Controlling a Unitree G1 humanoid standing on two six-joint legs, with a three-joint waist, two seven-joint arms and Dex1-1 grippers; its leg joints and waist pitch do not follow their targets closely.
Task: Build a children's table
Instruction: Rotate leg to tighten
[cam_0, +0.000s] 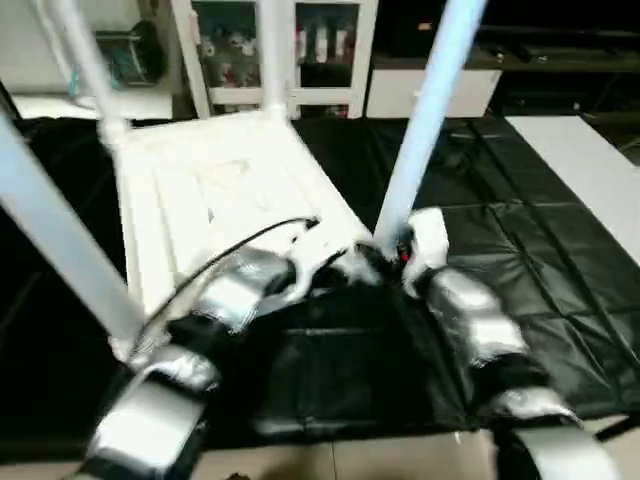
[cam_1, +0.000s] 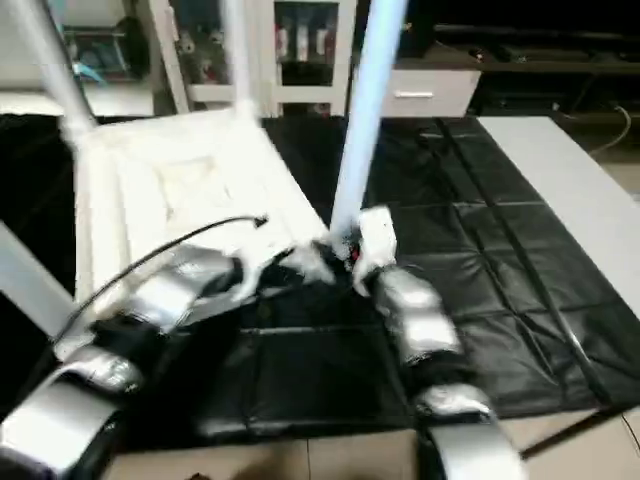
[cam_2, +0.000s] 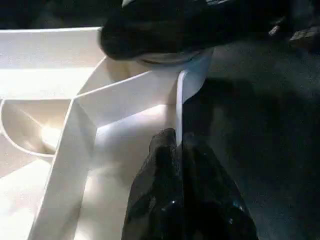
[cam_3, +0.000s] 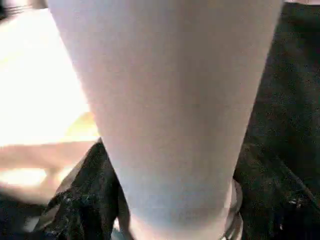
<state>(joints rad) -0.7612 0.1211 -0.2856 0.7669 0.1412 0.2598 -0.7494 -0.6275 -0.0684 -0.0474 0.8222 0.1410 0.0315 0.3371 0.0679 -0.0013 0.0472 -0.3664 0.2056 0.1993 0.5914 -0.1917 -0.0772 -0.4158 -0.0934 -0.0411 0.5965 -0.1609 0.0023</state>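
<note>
The children's table top (cam_0: 220, 190) lies upside down on the black-covered work table, its ribs facing up. Three white legs (cam_0: 60, 230) (cam_0: 85, 60) (cam_0: 272, 50) stand in corner sockets. A fourth leg (cam_0: 425, 120) rises from the near right corner. My right gripper (cam_0: 395, 250) is closed around this leg's base; the leg (cam_3: 170, 100) stands between its black fingers (cam_3: 80, 210). Just to its left, my left gripper (cam_0: 335, 262) is at the same corner. Its fingertips (cam_2: 177, 145) are pinched on the thin rim wall (cam_2: 179, 100) of the top.
The black cover (cam_0: 520, 250) spreads to the right of the top. A white board (cam_0: 590, 170) lies at the far right. White shelves and cabinets (cam_0: 330, 50) stand behind the work table. Pale floor (cam_0: 350, 460) shows at the near edge.
</note>
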